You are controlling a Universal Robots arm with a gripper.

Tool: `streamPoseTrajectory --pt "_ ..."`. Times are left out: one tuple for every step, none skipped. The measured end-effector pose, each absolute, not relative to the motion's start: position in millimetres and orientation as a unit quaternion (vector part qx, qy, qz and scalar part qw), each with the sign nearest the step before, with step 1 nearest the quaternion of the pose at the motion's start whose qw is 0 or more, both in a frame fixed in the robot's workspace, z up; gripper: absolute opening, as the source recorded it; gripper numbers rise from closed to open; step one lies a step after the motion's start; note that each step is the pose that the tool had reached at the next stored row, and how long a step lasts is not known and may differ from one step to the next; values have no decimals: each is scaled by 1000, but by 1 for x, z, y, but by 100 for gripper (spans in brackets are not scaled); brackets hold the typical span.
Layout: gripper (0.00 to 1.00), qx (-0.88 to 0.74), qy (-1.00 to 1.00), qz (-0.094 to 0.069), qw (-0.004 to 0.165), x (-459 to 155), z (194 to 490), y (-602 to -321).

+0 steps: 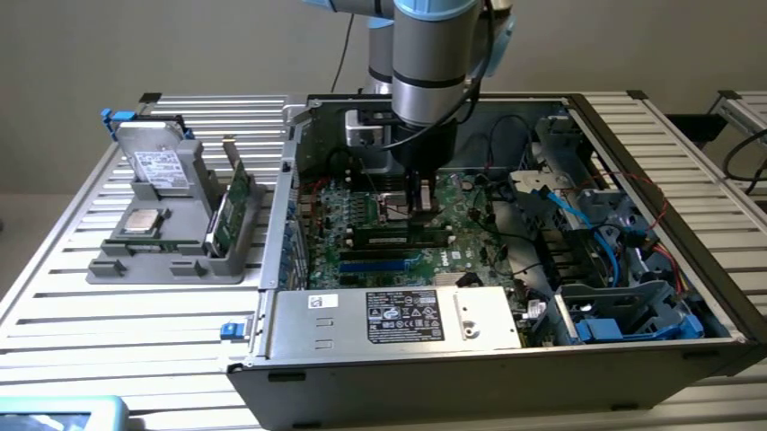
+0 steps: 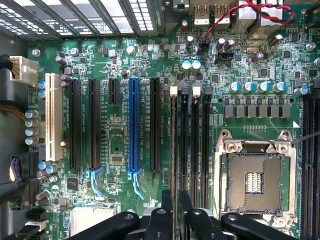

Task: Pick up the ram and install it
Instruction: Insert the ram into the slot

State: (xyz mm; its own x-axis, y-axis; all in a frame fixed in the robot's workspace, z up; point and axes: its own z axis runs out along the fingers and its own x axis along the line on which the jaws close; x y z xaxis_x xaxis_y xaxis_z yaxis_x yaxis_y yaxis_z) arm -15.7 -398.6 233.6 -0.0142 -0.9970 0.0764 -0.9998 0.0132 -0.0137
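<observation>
At nine o'clock in the exterior view, a grey holder point(image 1: 168, 256) sits on the table point(image 1: 72, 305) with a tall green card point(image 1: 240, 202) upright in it, well apart from the work and no worry.

At the centre, the hand point(image 1: 419, 214) reaches down into the open computer case point(image 1: 480, 382). The ram point(image 1: 390, 239) lies along a black slot on the motherboard point(image 1: 480, 211), right beneath the hand. In the wrist view the hand point(image 2: 176, 202) has its fingers point(image 2: 166, 207) slightly parted astride the stick's thin edge, apparently not clamping it.

The risks, as I judge them:
- One end may be seated high, so the stick could tilt or pop.
- A dragging pad could pull the stick askew.
- The bare processor socket point(image 2: 255, 177) near the slots could be damaged by a slip.

At three o'clock, the blue cables point(image 1: 573, 220) could snag the arm.
</observation>
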Motion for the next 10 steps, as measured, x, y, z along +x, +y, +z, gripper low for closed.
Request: streamPoseTrajectory --pt "20 702 -711 32 22 -15 235 -399" --pt "20 702 -711 32 22 -15 236 -399" --pt "20 702 -711 32 22 -14 237 -399" --pt "20 702 -711 32 23 -13 238 -399" --pt "20 702 -711 31 23 -12 239 -399" --pt "20 702 -711 31 23 -11 241 -399" --pt "20 702 -711 31 23 -10 241 -399" --pt "20 702 -711 30 24 -8 241 -399" --pt "20 702 -711 30 24 -7 241 -399" --pt "20 702 -711 29 25 -7 242 -399"
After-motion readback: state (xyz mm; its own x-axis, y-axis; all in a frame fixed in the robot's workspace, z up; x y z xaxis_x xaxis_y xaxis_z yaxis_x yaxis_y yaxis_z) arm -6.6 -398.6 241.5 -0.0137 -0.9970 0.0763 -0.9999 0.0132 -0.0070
